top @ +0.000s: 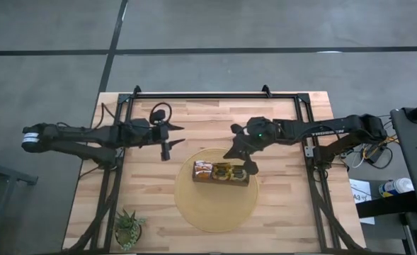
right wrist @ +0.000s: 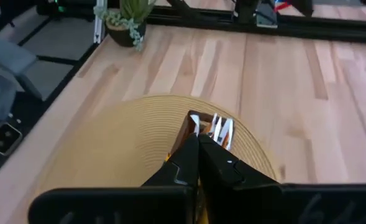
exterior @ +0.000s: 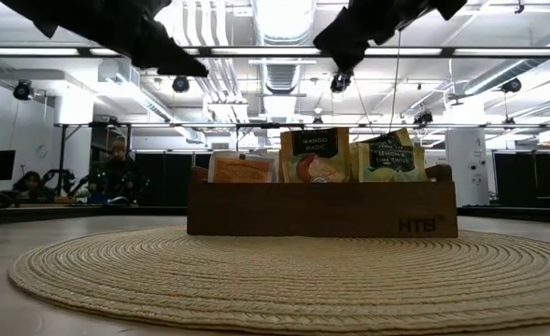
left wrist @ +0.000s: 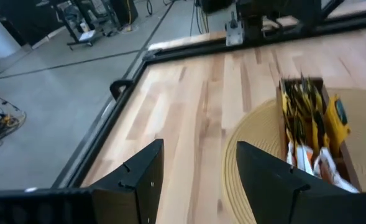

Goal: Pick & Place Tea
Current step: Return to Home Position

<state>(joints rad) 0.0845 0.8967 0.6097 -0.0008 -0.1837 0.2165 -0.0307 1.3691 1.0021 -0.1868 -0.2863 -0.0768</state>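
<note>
Several tea sachets [exterior: 314, 154] stand upright in a long dark-brown wooden box [top: 221, 173], which rests on a round woven mat [top: 215, 205]. The sachets also show in the left wrist view as orange and yellow-dark packets [left wrist: 307, 118]. My left gripper [top: 178, 134] hovers above the bare table, to the left of the mat and box, open with nothing between its fingers [left wrist: 139, 174]. My right gripper [right wrist: 198, 146] hangs above the box's far side, shut and holding nothing.
A small green potted plant [top: 129, 227] stands at the table's near left corner. A black frame rail [top: 215, 95] runs along the far edge and down both sides. Bare wood [top: 151, 184] lies between the mat and the left rail.
</note>
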